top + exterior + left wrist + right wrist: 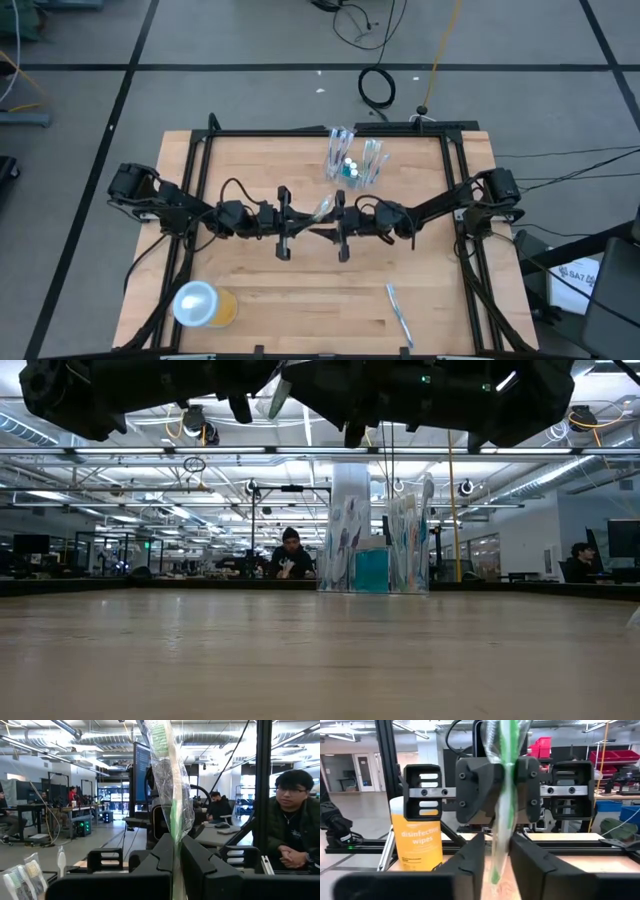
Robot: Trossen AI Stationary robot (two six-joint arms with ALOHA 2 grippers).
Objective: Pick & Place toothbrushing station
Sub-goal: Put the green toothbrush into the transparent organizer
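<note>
toothbrush, pale green and in a clear wrapper, hung above the middle of the table, pinched by the left gripper only. the left gripper was clenched on it, the wrapped brush head rising clear of its fingers in the left wrist view; the right gripper faced it from the other side, and its fingers bracketed the lower handle, still partly open and closing. held by the left with the right about to close on it, it looked like a handover between arms, probably to turn the brush for a cleaner drop. the cup stood near the far edge, already crowded with wrapped brushes and teal tubes, upright and well apart from the grippers. one more brush lay flat near the front right of the table, not yet collected. the wipes tub lay at the front left, out of the way. judging by this, most of the station was filled, and the right arm had to take hold and the left let go before the brush could travel to the cup.
</note>
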